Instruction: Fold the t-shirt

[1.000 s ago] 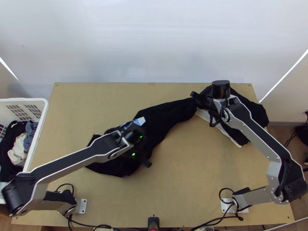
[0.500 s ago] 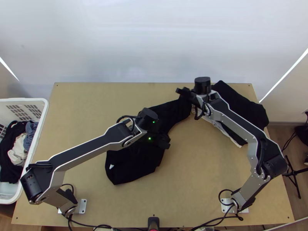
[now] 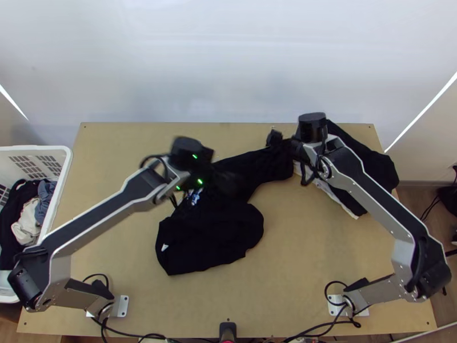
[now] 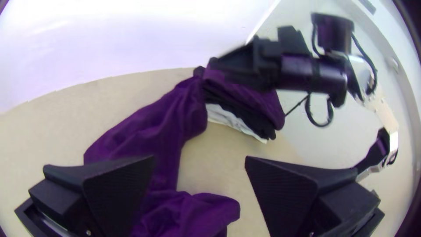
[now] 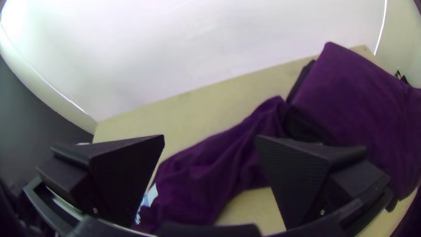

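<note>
Left pincer (image 3: 212, 176) spread wide over the black t-shirt (image 3: 211, 240). Right pincer (image 3: 290, 154) also spread, by the folded pile (image 3: 371, 163). Shirt lies rumpled and unfolded mid-surface (image 3: 320, 257), its narrow far end reaching the pile.

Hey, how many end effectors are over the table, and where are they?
2: the left end effector, open over the loose black t-shirt, and the right end effector, open near where that shirt meets the folded pile.
</note>
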{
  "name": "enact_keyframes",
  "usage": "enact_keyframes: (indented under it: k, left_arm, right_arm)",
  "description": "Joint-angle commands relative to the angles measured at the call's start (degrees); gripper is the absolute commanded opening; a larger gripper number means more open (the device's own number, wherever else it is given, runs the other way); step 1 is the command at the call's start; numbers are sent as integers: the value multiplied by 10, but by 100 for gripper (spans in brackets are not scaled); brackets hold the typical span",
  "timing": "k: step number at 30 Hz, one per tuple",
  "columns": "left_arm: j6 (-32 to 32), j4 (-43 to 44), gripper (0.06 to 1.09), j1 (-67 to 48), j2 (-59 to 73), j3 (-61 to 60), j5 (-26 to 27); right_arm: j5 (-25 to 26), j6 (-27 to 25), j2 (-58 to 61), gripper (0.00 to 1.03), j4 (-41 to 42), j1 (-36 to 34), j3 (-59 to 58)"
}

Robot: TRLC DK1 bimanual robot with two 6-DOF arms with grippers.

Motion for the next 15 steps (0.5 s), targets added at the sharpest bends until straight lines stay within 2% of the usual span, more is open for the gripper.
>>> enact_keyframes:
  k: [1,3,6,7,10,12,15]
  left_arm:
    - [-15,21,104,106,-11,0,11]
    - [-12,42,104,144,-12,-6,7]
    - [-12,56,104,197,-12,-6,6]
    - [-11,56,104,213,-12,-7,4]
    - [0,61,104,254,-10,-10,-20]
    - [5,61,104,283,-9,-17,-26]
    - [5,61,104,319,-7,-23,-37]
  right_arm:
    - [-11,-59,-39,95,-144,99,-18]
    - [-11,-172,-56,95,-135,165,-51]
    - [-11,-248,-59,94,-135,253,-76]
    - [-10,-288,-62,93,-134,284,-86]
    - [33,-384,-69,93,-110,364,-117]
    - [40,-440,-78,93,-64,394,-149]
    - [56,-521,-89,93,59,428,-205]
